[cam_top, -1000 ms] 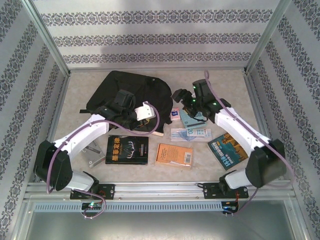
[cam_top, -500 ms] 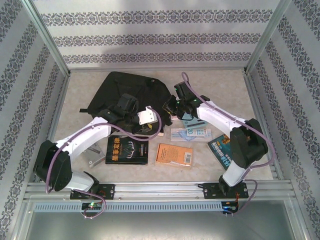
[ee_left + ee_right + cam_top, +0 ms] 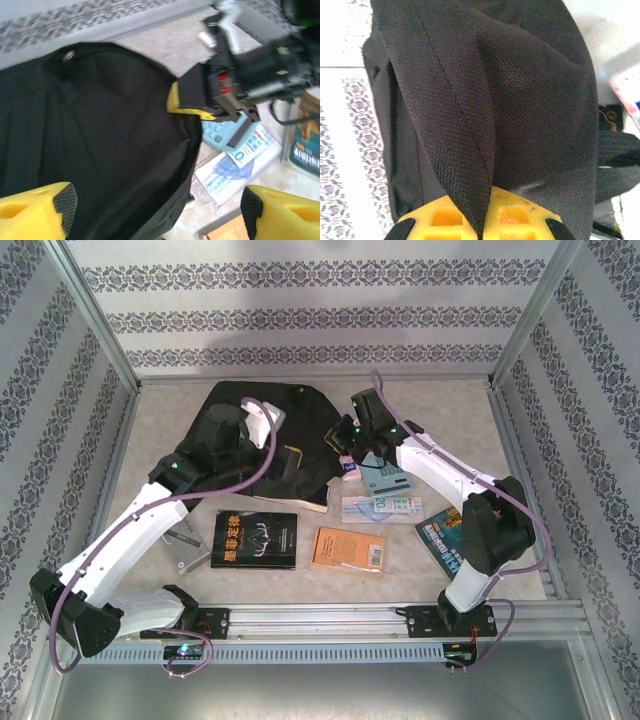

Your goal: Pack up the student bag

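**Position.** The bag is lying flat toward the far side of the surface, left of centre. A black book, an orange book and a teal book are lying nearer the arms, apart from the bag.

**Pincers.** The right pincer is clamping a fold of the bag's woven fabric at its right-hand edge. The fold is standing up between the closed fingers. The left pincer is hovering over the bag's upper panel with its fingers apart, gripping nothing.

**Handling.** Judging by the creases, the bag is behaving as soft, limp cloth. A single pinch is probably raising only a local ridge, and the rest is probably sagging. The coarse weave should be giving good friction, so slippage is unlikely, and the bag is not looking fragile.

**Where to take hold.** A grip on the zipped rim, near the right pincer's hold but on the opposite lip, is looking most useful. Pulling the two grips apart should be opening the mouth for the books.
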Tool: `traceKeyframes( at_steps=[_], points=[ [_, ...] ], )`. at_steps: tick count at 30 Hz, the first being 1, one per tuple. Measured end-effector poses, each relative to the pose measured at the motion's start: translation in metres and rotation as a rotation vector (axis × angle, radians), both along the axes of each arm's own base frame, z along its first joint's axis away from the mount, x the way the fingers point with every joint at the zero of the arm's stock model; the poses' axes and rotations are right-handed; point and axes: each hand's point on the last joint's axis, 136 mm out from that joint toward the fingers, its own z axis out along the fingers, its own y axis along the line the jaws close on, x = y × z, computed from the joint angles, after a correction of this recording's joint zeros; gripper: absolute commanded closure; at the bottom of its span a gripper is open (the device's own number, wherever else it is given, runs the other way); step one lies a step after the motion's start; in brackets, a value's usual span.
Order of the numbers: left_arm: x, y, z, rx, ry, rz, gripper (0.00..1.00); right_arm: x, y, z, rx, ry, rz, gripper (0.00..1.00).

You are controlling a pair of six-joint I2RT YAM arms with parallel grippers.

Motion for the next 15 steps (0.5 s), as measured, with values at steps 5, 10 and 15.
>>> traceKeyframes(
  at_steps=[5, 10, 15],
  points=[
    [0.008, 0.045, -0.028, -0.063, 0.151, 0.242, 0.11, 0.011, -0.002, 0.008, 0.044, -0.014, -0.068, 1.0],
    [0.012, 0.099, -0.063, -0.136, 0.294, 0.481, 0.1, 0.013, -0.018, -0.001, 0.026, -0.018, -0.162, 1.0],
    [0.012, 0.128, -0.076, -0.197, 0.361, 0.617, 0.09, 0.008, -0.022, -0.018, 0.006, -0.005, -0.179, 1.0]
  ],
)
